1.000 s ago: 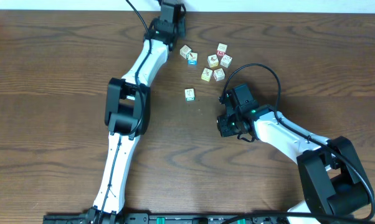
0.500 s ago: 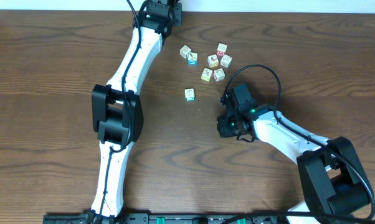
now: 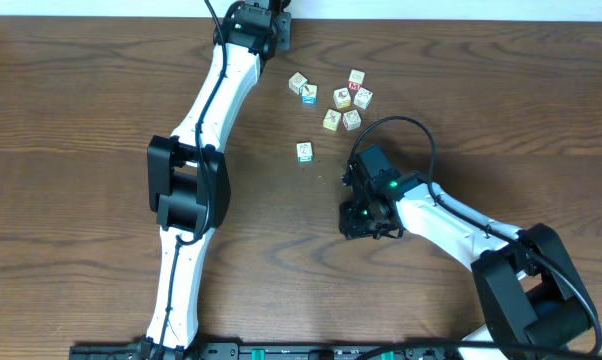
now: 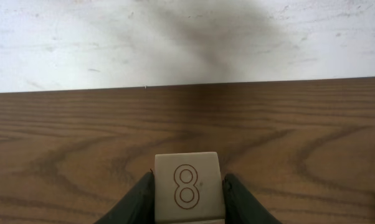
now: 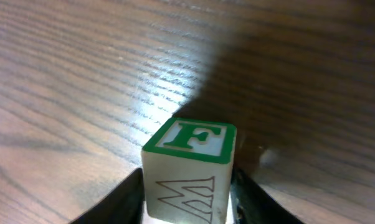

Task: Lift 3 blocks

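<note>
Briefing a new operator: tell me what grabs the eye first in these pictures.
A green-edged F block fills the right wrist view, between the right gripper's fingers. The left gripper clamps a number 8 block at the table's far edge; a cluster of loose blocks lies between the two arms.

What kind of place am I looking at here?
Probably a robotics lab bench: two robot arms, left and right, at a bare wood-grain table against a white wall, with small alphabet blocks scattered like practice pieces.
</note>
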